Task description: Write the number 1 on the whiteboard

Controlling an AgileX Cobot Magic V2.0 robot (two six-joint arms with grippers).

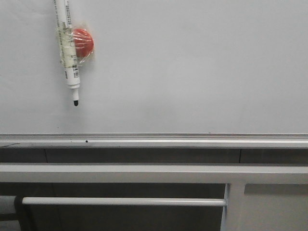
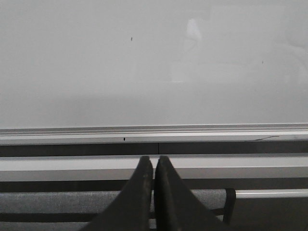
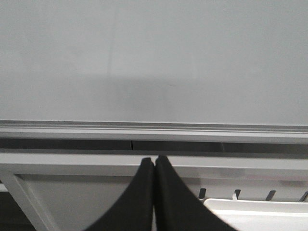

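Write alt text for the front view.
A blank whiteboard fills the view, no stroke on it yet. A marker, tip down and uncapped, is taped to a red round magnet at its upper left. Below run the silver rail and white frame bars.

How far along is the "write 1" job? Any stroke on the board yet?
Nothing written: the whiteboard shows no stroke in any view. The marker, uncapped with tip down, is taped to a red magnet on the board in the front view, not held. Both grippers are shut and empty, the left gripper and right gripper low by the rail. All of it is left: fetching the marker and drawing the 1.
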